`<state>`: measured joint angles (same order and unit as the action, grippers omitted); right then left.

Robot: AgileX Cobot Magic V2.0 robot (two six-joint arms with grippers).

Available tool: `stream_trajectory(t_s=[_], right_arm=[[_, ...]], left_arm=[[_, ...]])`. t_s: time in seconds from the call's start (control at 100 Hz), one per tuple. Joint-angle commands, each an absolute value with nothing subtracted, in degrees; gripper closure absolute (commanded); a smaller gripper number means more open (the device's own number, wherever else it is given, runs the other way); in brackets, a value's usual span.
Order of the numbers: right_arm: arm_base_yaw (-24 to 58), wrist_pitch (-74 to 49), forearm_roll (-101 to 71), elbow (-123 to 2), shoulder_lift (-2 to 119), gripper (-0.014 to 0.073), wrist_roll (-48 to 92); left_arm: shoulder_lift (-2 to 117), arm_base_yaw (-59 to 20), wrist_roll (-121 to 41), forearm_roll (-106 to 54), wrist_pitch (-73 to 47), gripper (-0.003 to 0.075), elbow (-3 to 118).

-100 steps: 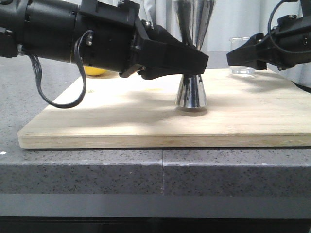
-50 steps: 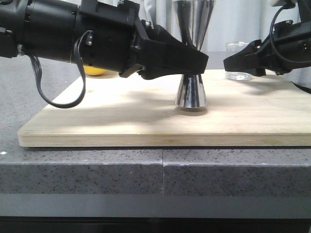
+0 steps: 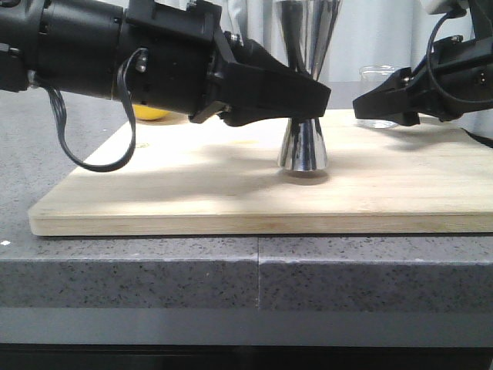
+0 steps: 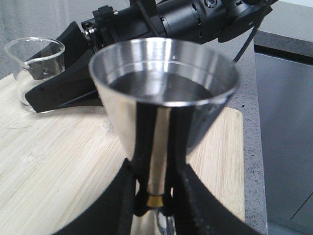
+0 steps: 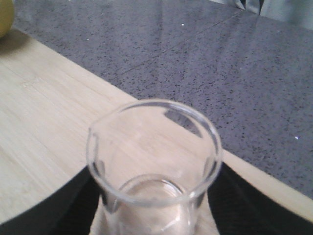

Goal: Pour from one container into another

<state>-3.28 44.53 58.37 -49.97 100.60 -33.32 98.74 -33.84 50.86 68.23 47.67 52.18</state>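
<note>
The steel jigger [image 3: 303, 146] stands upright on the wooden board [image 3: 192, 185], its upper cup [image 4: 164, 73] showing a dark liquid level. My left gripper [image 3: 312, 100] is shut on its narrow gold-banded waist [image 4: 155, 199]. The clear glass beaker [image 3: 377, 77] is upright at the board's far right, at or just above the wood. My right gripper [image 3: 370, 104] is opening around the beaker, a black finger [image 5: 73, 205] on each side of the glass [image 5: 154, 147]. The beaker [image 4: 36, 68] looks empty. Beaker and jigger are well apart.
A yellow round object [image 3: 150, 114] lies behind my left arm near the board's far left corner, also seen as a yellow edge [image 5: 5, 17]. The board rests on a grey speckled counter [image 3: 154, 270], whose front edge drops off close to the camera.
My right gripper and the beaker have shifted a little left and lower in the front view. The left gripper and the jigger have not moved.
</note>
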Motion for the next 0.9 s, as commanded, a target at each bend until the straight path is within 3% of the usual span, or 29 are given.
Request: stream_trajectory(t_s=[0.0,0.13,0.89], right_arm=[[-3.5,47.3,54.3,-51.2,98.3,0.0052,-33.3],[-3.5,47.5,53.4,-51.2,97.8,-0.0008,-33.3],[-3.5,51.0,51.0,-51.3,82.4,-0.0008,-33.3]], left_arm=[[95.5,-33.8,51.2,65.1,51.8,0.0741,54.1],[95.5,-33.8,51.2,65.1,51.8,0.0741,54.1],[95.5,-31.9,51.2,65.5,50.9,0.0741,58.1]])
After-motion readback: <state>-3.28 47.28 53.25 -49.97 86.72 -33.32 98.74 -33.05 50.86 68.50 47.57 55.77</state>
